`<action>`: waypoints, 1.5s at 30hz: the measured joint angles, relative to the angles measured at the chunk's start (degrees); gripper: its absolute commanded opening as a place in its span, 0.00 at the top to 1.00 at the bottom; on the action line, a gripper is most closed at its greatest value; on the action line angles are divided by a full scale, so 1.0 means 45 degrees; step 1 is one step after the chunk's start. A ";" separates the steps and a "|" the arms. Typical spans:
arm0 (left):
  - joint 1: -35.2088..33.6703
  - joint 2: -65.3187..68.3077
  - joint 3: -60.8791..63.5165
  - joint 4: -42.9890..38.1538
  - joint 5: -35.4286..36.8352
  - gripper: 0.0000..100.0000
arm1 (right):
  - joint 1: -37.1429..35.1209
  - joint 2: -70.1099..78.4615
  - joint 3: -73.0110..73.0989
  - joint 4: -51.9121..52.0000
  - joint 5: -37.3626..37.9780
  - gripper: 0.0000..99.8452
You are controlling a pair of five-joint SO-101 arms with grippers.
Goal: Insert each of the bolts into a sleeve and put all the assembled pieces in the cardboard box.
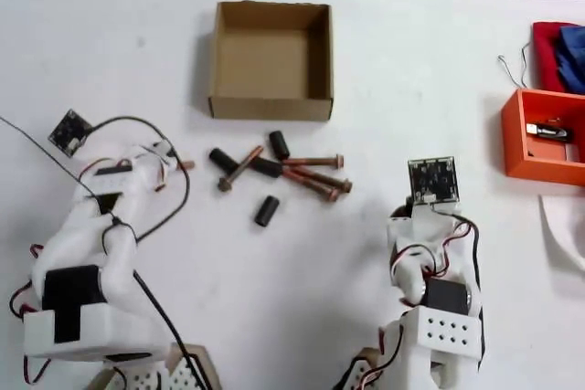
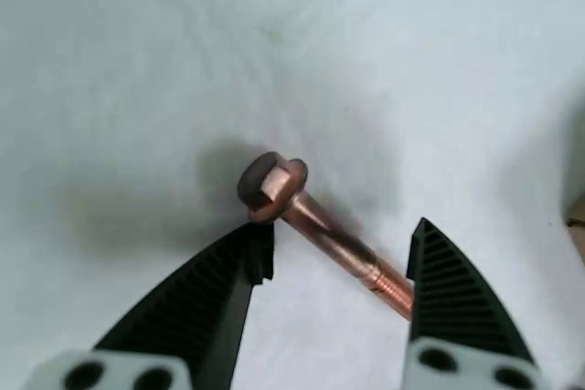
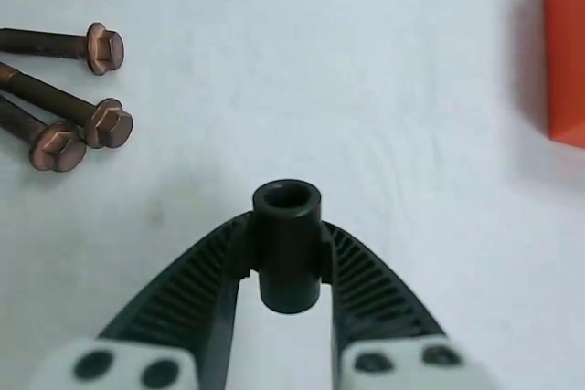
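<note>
My left gripper (image 2: 344, 226) is shut on a copper bolt (image 2: 315, 226), which sits slanted across its fingers, lifted off the table, head outward. From above, that left gripper (image 1: 172, 160) is left of the pile, with the bolt (image 1: 185, 165) sticking out of it. My right gripper (image 3: 287, 224) is shut on a black sleeve (image 3: 287, 244), upright with its bore facing up. The right arm (image 1: 430, 271) stands right of the pile. Several bolts (image 1: 315, 175) and black sleeves (image 1: 266, 211) lie loose in front of the cardboard box (image 1: 270, 107), whose inside looks bare.
Three bolt heads (image 3: 96, 121) lie beside the right gripper. An orange bin (image 1: 539, 139) and red and blue cloth (image 1: 558, 52) sit at the right edge. A small circuit board (image 1: 69, 131) with a black cable is mounted on the left arm.
</note>
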State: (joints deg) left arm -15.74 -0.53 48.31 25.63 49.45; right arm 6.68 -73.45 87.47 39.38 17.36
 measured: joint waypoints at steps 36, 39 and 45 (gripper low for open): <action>0.0059 -0.0176 -0.0254 0.0332 -0.2090 0.98 | 0.0000 0.0000 0.0000 0.0000 0.0000 0.98; 0.0137 -0.1250 -0.0234 0.1485 -0.3380 0.98 | 0.0000 0.0000 0.0000 0.0000 0.0000 0.98; 0.0723 -0.4982 -0.0234 0.5040 -0.5900 0.97 | 0.0000 0.0000 0.0000 0.0000 0.0000 0.98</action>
State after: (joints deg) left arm -12.48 -22.95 47.25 48.31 22.90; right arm 6.68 -73.45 87.47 39.38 17.36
